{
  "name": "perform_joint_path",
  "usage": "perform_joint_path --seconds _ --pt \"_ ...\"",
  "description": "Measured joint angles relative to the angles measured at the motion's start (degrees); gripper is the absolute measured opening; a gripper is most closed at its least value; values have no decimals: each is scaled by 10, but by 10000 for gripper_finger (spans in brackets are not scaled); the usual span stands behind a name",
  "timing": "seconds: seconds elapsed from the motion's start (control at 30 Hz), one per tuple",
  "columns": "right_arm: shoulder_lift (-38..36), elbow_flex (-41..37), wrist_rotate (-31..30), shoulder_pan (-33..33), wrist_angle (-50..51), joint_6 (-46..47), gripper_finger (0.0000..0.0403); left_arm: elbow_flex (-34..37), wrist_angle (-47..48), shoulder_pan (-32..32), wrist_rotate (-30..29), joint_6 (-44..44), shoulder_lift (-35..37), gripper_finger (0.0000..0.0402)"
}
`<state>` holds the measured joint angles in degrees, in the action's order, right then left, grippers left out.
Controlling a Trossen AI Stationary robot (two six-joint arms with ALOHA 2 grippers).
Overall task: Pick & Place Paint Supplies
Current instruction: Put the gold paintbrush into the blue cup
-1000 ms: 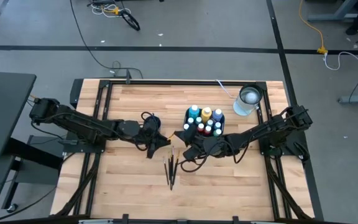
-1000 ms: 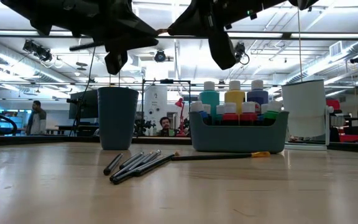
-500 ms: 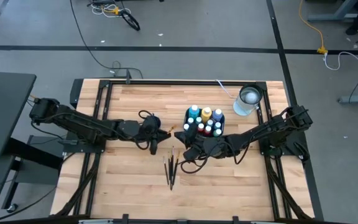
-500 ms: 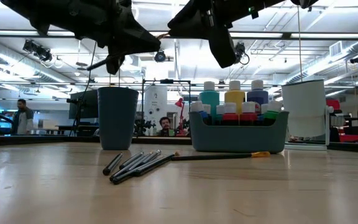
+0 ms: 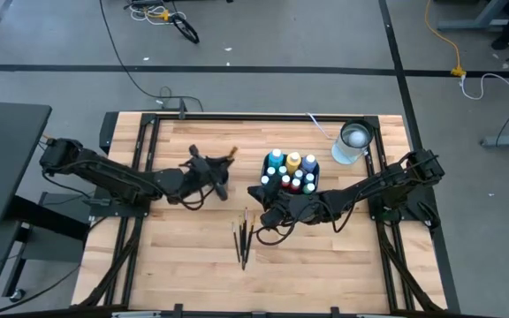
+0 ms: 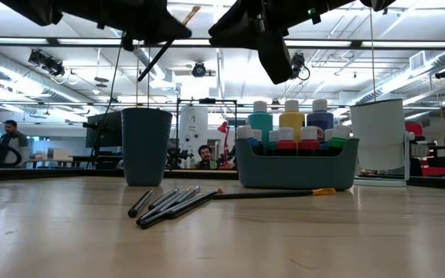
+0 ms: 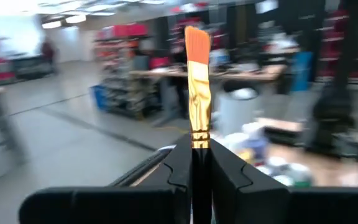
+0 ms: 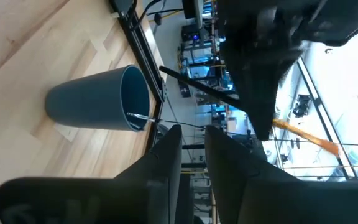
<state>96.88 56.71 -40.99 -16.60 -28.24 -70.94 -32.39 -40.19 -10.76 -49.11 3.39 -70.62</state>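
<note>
My left gripper [image 5: 217,168] [image 7: 197,152] hovers high over the table's middle, shut on a dark-handled paintbrush [image 6: 164,42] with a gold ferrule and orange bristles [image 7: 197,46]. It is above the blue cup [image 6: 145,145], which holds one thin brush [image 8: 143,117]. My right gripper [image 5: 256,200] [image 8: 192,155] hangs open and empty a little to the right, beside the grey caddy [image 5: 267,184] of white-capped paint bottles [image 6: 290,120]. Several dark brushes [image 5: 244,238] lie flat on the wood nearer the front edge. My left gripper pinches the paintbrush between its two fingers [image 7: 180,165] on the dark handle just below the gold ferrule [image 7: 197,144]. The fingers are about level and point toward the table's right. The brush is lifted clear and slants, bristles up and its handle [image 6: 149,66] hanging down-left.
A clear cup of water [image 5: 352,141] stands at the far right corner. One brush with an orange tip [image 6: 276,193] lies in front of the caddy. Bare wood lies along the front and left. People show in the room beyond the table.
My left gripper has drawn away from my right gripper toward the far edge, risen a little and rolled its wrist. The brush, which lay about level between the two grippers, now slants with its bristles up. My right arm has kept its place.
</note>
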Motion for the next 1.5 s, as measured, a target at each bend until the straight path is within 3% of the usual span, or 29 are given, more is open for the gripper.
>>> perform_joint_path --seconds 0.27,0.47,0.67,1.0,1.5 --pt "0 0 34 0 0 1 75 80 -54 2 -128 -62 -34 35" --pt "0 -1 76 0 -3 1 75 118 -212 5 -126 -25 -98 32" --pt "0 0 75 2 -5 15 75 115 -273 18 -84 -6 -137 38" --pt "0 0 75 3 -5 15 75 114 -262 43 -52 -34 -139 47" --pt "0 0 76 3 -5 15 75 114 -246 44 -48 -42 -139 60"
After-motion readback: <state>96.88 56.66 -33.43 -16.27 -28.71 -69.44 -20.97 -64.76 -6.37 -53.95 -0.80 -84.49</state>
